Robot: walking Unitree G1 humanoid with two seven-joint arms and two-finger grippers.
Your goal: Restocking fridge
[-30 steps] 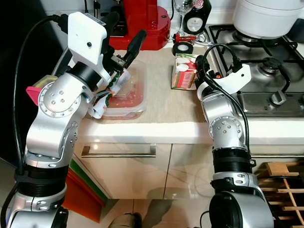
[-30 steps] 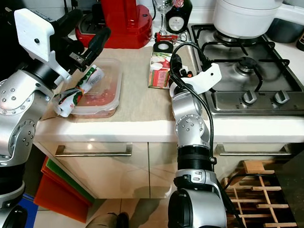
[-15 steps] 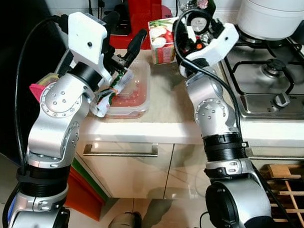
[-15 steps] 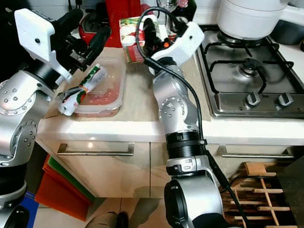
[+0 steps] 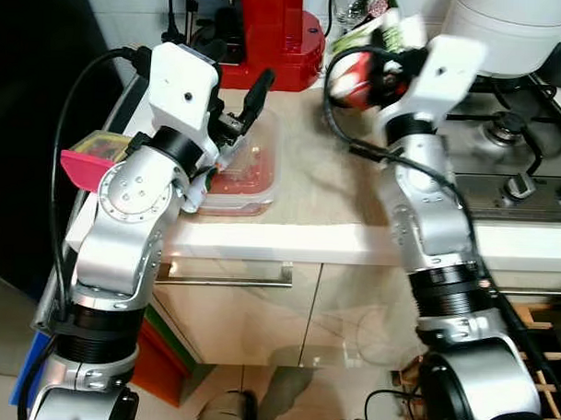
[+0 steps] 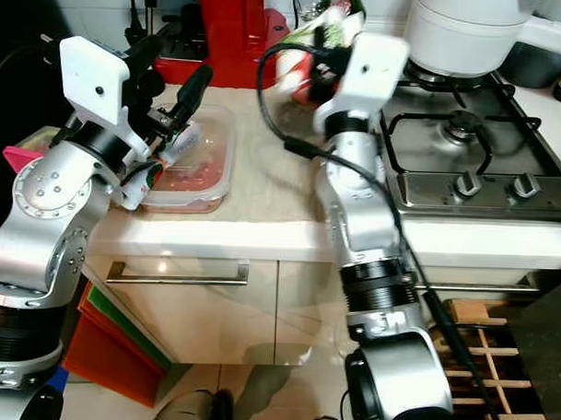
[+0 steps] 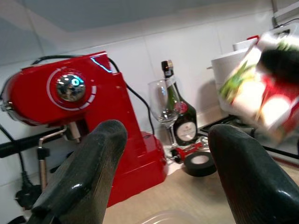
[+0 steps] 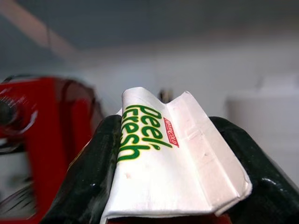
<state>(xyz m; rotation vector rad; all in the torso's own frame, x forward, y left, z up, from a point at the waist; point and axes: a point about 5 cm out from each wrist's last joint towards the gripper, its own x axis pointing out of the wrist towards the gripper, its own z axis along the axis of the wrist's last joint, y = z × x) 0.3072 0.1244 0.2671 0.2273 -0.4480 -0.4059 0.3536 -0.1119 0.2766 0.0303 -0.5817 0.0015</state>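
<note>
Far left: dark fridge side, a pink-edged item at its edge, unclear what.

Left end effector (image 6: 178,100) raised over the table's left part, fingers apart with nothing between them. A printed tube-like packet (image 6: 151,169) lies just below it against the clear lidded container (image 6: 204,166) of red food. Judgement: parked there to wait its turn, or readying to take the packet.

Centre back: red coffee machine (image 5: 273,35) against white wall tiles. In the left wrist view, a wine glass (image 7: 161,101), dark bottle (image 7: 182,122) and roll of black tape (image 7: 200,164) beside it.

Right end effector (image 5: 373,70) lifted high above the table, clamped on the carton (image 8: 173,158); its folded top, printed green, sits pinched between both fingers. Motion blur on the arm. Judgement: carton is held clear of the table for carrying toward the fridge.

Table (image 5: 327,198): pale beige top, white front edge, cabinets with a bar handle below.

Right: gas hob (image 6: 467,152) with knobs, large white pot (image 6: 462,32) on the rear burner. Wooden rack on the floor, lower right.
</note>
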